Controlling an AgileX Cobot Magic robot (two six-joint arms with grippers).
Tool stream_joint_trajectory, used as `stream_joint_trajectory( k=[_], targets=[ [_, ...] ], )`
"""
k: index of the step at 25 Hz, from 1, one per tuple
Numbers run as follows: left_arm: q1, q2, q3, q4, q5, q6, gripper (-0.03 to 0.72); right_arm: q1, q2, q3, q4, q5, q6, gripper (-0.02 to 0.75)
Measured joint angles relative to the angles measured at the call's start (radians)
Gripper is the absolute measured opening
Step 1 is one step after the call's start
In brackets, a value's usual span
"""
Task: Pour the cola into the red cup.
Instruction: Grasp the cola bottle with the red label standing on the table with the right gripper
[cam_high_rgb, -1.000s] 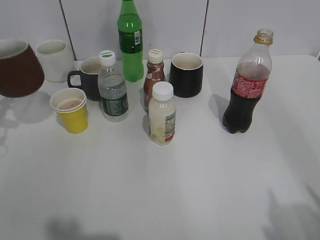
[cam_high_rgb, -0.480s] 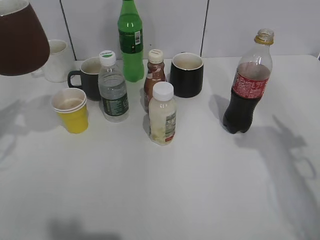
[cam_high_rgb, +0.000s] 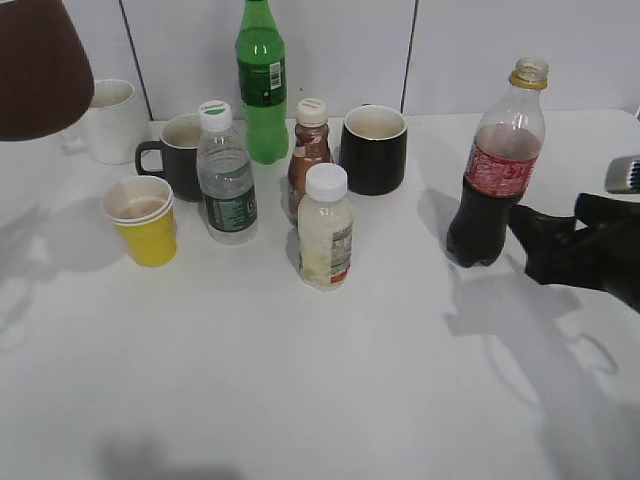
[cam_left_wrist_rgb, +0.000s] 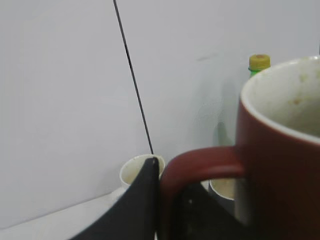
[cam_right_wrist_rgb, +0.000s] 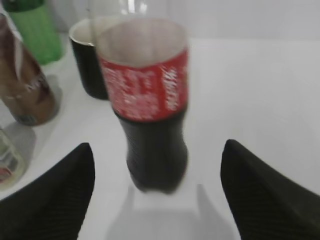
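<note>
The cola bottle (cam_high_rgb: 495, 170) stands upright and uncapped on the right of the white table, with a red label and gold neck ring. It also shows in the right wrist view (cam_right_wrist_rgb: 150, 100). My right gripper (cam_high_rgb: 535, 240) is open just right of the bottle's base; its two jaws (cam_right_wrist_rgb: 157, 160) lie to the right of the bottle, apart from it. The red cup (cam_high_rgb: 35, 65) hangs in the air at the top left. My left gripper (cam_left_wrist_rgb: 165, 200) is shut on the handle of the red cup (cam_left_wrist_rgb: 280, 165), whose pale interior shows.
At the back stand a white mug (cam_high_rgb: 110, 120), a black mug with handle (cam_high_rgb: 175, 155), a green bottle (cam_high_rgb: 261, 80) and another black mug (cam_high_rgb: 373, 148). In front are a yellow paper cup (cam_high_rgb: 142, 220), a water bottle (cam_high_rgb: 227, 175), a small brown bottle (cam_high_rgb: 307, 155) and a white-capped bottle (cam_high_rgb: 325, 230).
The red cup has risen from lower in the air at the left to the top left corner. My right gripper has come into view from the right, up to the cola bottle.
</note>
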Motion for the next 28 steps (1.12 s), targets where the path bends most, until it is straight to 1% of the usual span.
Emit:
stream_joint_trajectory(
  k=[3,6,13,19,21,22,24,28],
  targets=[
    [0.0,-0.008,0.0,-0.001,0.004,0.0,0.047,0.001,0.131,-0.012,-0.007,-0.165,0.002,0.624],
    [0.0,-0.012,0.0,-0.001,0.008,0.0,0.047,0.001,0.244,-0.055,-0.007,-0.213,0.003,0.66],
    [0.0,-0.04,0.001,-0.001,0.025,0.0,0.047,0.001,0.388,-0.196,-0.007,-0.221,0.004,0.671],
    [0.0,-0.043,0.001,-0.001,0.031,0.0,0.047,0.001,0.418,-0.337,-0.014,-0.077,0.002,0.667],
    [0.0,-0.043,0.001,0.001,0.031,0.0,0.047,0.001,0.421,-0.37,-0.016,-0.05,-0.001,0.633],
    [0.0,-0.043,0.001,0.001,0.033,0.0,0.047,0.001,0.422,-0.378,-0.02,-0.045,-0.003,0.594],
    [0.0,-0.043,0.001,0.003,0.04,0.0,0.047,0.001,0.422,-0.383,-0.029,-0.039,-0.005,0.462],
    [-0.014,-0.043,0.001,0.036,0.044,0.0,0.047,0.004,0.39,-0.367,-0.056,-0.011,-0.045,0.462]
  ],
)
